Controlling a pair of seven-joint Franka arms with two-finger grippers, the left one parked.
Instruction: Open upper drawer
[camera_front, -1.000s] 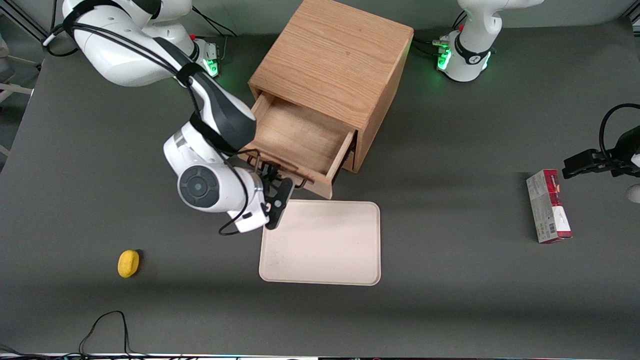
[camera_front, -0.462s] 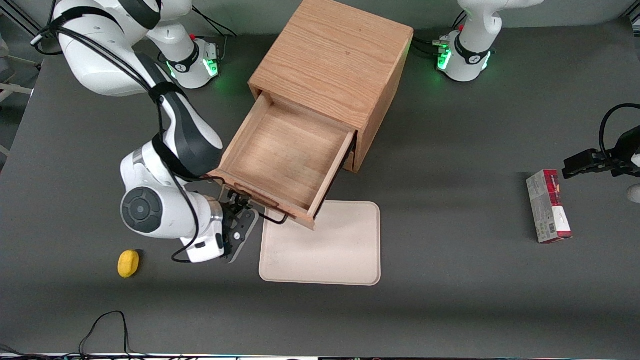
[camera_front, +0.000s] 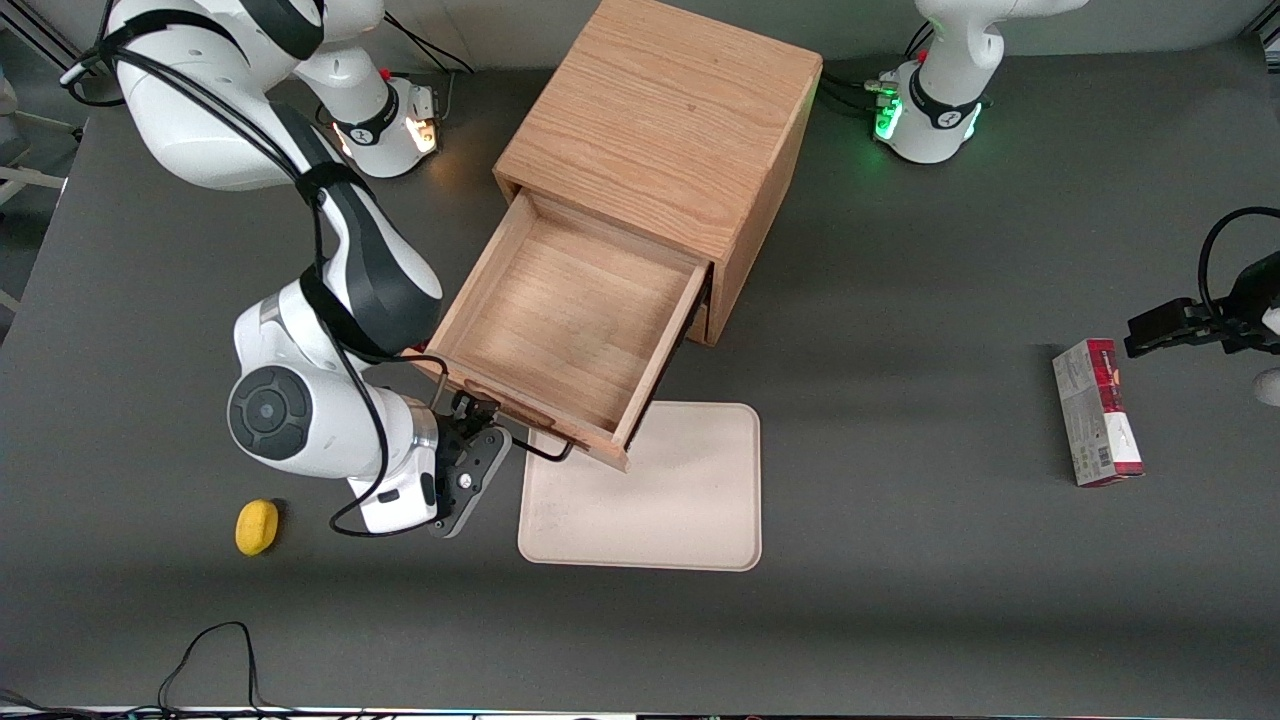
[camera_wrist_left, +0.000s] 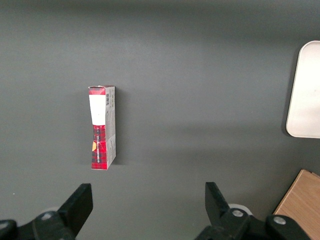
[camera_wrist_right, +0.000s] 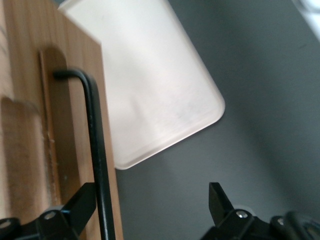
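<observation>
Upper drawer (camera_front: 560, 330) slid a bit further out vs half a sec ago, gripper (camera_front: 478, 442) w/ jaws spread wide by handle (camera_wrist_right: 97, 155), so task looked basically done.

A dark grey matte table (camera_front: 900, 620) fills nearly the whole scene, and soft shadows are cast across it by light from above. Black cables (camera_front: 215, 650) are seen looped at the table edge nearest the front camera. Along the farthest edge a paler grey surface (camera_front: 480, 25) is visible (wall or floor cannot be told), and green glow (camera_front: 455, 165) is thrown onto the tabletop there.
</observation>
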